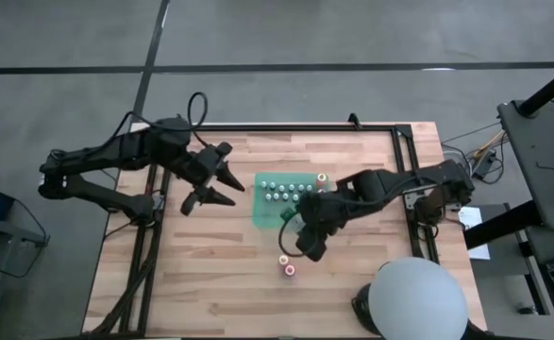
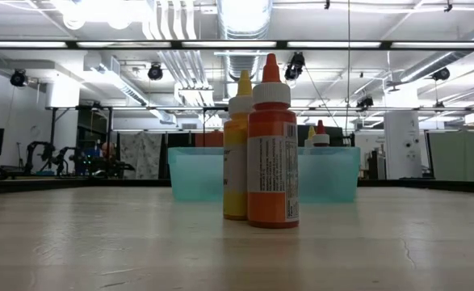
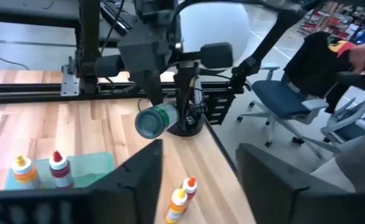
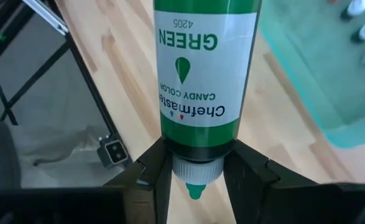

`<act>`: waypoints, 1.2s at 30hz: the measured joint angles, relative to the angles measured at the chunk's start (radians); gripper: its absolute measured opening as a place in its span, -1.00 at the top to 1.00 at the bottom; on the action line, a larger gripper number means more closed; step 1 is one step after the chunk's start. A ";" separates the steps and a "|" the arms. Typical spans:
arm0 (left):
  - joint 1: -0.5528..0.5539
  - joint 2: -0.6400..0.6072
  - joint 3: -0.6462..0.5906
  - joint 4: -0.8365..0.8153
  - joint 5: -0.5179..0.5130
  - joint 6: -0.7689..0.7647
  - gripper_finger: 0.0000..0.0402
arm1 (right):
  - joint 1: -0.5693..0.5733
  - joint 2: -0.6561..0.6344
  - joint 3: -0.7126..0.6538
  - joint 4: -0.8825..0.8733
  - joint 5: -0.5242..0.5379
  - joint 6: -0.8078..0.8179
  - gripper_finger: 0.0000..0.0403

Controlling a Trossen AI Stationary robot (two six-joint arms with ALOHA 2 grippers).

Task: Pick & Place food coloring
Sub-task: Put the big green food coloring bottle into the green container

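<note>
Centrally, pale planked wooden table [image 1: 210, 283], grain running lengthwise. Translucent teal tray [image 1: 262, 212] at middle, holding small pale-capped bottles [image 1: 284, 192], partly hidden by arm. Left claw [image 1: 222, 179] at centre-left, spread, empty. Right claw [image 1: 293, 229] pinching cylindrical green bottle [image 4: 206, 74], glossy label, tip half hidden. Orange bottle [image 2: 272, 145] and yellow bottle [image 2: 237, 153] upright, touching.

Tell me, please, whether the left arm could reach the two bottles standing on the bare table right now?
Probably yes: the left gripper is open and empty, and bare wood lies between it and the two bottles. The right gripper, holding the green bottle, hovers close by.
</note>
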 joint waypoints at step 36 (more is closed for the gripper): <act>0.000 0.374 0.345 -0.152 -0.028 0.065 -0.21 | -0.091 0.001 0.139 -0.001 -0.011 -0.253 0.47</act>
